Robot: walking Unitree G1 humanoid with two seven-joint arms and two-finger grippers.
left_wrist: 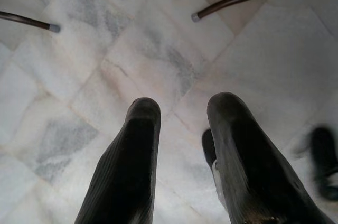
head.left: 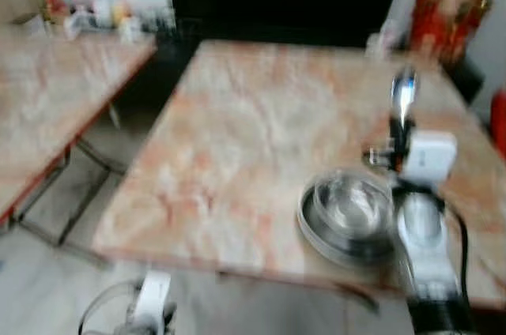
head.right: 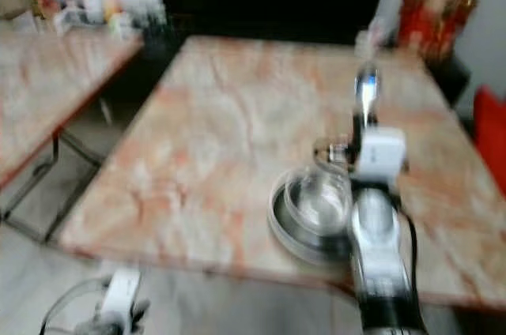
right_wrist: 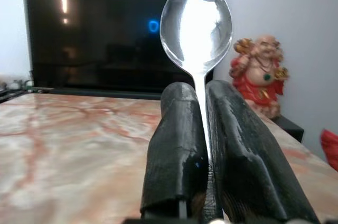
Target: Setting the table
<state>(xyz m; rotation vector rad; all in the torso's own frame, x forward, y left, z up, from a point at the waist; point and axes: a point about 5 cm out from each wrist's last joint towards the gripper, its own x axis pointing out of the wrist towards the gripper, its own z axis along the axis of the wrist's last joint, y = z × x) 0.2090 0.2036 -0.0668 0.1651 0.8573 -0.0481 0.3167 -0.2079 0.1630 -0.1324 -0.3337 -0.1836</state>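
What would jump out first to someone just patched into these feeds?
The shiny spoon, pinched nearly level between the right gripper fingers above the marble table. Just beside that arm, near the table's front edge, a metal bowl sits on a metal plate. The left gripper hangs low over the tiled floor, fingers apart.

— What is on the table [head.left: 237, 137]?

— A steel bowl [head.left: 352, 207] sits inside a wider steel dish [head.left: 316, 234], both upright near the front edge of the pinkish marble top, toward its right side. The bowl looks shiny and empty, though the picture is blurred.

— And the spoon [right_wrist: 196, 23]?

— It is polished metal, held nearly level with its bowl end forward and a little up. Its handle is pinched between the two black fingers of the right gripper [right_wrist: 203, 94], just behind the bowl and dish and above the tabletop.
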